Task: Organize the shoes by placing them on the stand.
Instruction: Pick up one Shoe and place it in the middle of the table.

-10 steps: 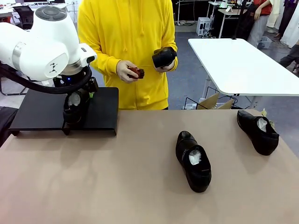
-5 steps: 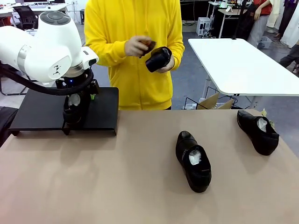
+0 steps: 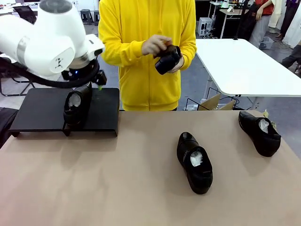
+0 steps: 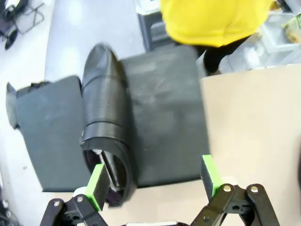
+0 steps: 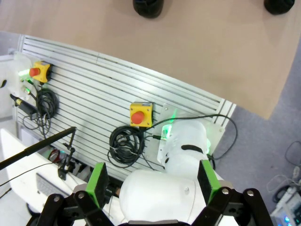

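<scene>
Clock reference: 12 o'clock is the person's side of the worktop (image 3: 117, 183); 6 o'clock is mine.
Stand location: the stand (image 3: 42, 110) sits at the 10 o'clock corner with its long side running 9 to 3. I judge this lets shoes load side by side from my edge.
Racked shoe position: the racked shoe (image 3: 77, 107) rests sole-down on the stand's 3 o'clock half. In the left wrist view its heel slightly overhangs the 6 o'clock edge.
Racked shoe axis: the long axis runs 6 to 12, leaning toward 1. The toe faces the person and the paper-stuffed opening faces me.
Left gripper: the left gripper (image 4: 154, 181) hovers above the heel end with fingers spread, holding nothing. I judge this shoe placed and the arm free to lift clear.
Right gripper: the right gripper (image 5: 152, 182) is spread and empty, looking down at the robot's own base below the worktop's 6 o'clock edge. I judge it parked out of the way.
Centre shoe: the centre shoe (image 3: 194, 162) stands on its sole just toward 4 o'clock of the middle, with its axis running 11 to 5. I cannot confirm which end is the toe.
Edge shoe: the edge shoe (image 3: 259, 133) lies at the 3 o'clock edge, axis 10 to 4, near the right arm's side.
Held shoe: the held shoe (image 3: 168, 59) is off the worktop at 12 o'clock, gripped at chest height, with the person's hand (image 3: 157, 44) on top of it. I treat it as unavailable.
Progress: one of four shoes is on the stand.
</scene>
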You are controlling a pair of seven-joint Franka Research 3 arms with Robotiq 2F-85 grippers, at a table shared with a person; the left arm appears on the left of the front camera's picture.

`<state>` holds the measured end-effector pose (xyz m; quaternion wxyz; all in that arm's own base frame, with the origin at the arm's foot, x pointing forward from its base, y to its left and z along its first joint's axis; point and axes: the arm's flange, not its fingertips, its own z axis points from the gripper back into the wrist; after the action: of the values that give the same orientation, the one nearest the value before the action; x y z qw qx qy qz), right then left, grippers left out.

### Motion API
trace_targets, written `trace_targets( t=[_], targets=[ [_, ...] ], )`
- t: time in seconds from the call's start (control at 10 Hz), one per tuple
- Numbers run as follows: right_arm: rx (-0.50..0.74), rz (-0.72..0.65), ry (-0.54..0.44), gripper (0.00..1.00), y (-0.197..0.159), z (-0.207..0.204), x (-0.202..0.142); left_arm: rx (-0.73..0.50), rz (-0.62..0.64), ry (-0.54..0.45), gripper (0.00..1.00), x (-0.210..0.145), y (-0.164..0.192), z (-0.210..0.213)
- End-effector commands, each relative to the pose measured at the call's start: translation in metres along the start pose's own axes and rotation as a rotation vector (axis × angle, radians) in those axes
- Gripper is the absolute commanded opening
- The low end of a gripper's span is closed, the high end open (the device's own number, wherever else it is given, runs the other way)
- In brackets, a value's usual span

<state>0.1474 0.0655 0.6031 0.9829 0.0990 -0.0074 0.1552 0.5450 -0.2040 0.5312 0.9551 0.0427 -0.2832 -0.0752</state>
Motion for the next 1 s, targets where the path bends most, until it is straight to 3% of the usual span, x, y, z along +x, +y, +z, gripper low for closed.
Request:
trace_targets(
  t=[0.0, 0.1, 0.3, 0.5, 0.6, 0.7, 0.8, 0.9],
  targets=[
    [0.014, 0.018, 0.002, 1.0, 0.0, -0.001, 0.0, -0.048, 0.009, -0.042, 1.0, -0.018, -0.013, 0.053],
    [0.014, 0.018, 0.002, 1.0, 0.0, -0.001, 0.0, -0.084, 0.018, 0.037, 1.0, -0.028, -0.019, 0.077],
    [0.0, 0.0, 0.0, 1.0, 0.0, 0.0, 0.0, -0.321, -0.05, 0.182, 1.0, -0.038, -0.018, 0.108],
    [-0.131, 0.053, 0.186, 1.0, -0.017, 0.007, 0.051, -0.32, 0.038, 0.167, 1.0, -0.043, -0.009, 0.121],
    [-0.099, 0.093, 0.288, 1.0, -0.042, 0.007, 0.075, -0.306, 0.083, 0.17, 1.0, -0.046, -0.004, 0.122],
    [-0.054, 0.109, 0.335, 1.0, -0.075, 0.0, 0.1, -0.287, 0.134, 0.158, 1.0, -0.049, 0.007, 0.12],
    [-0.042, 0.149, 0.381, 1.0, -0.097, -0.009, 0.114, -0.331, 0.03, 0.169, 1.0, -0.041, -0.018, 0.124],
    [-0.058, 0.165, 0.372, 1.0, -0.112, -0.018, 0.123, -0.331, 0.03, 0.169, 1.0, -0.041, -0.018, 0.124]
  ],
)
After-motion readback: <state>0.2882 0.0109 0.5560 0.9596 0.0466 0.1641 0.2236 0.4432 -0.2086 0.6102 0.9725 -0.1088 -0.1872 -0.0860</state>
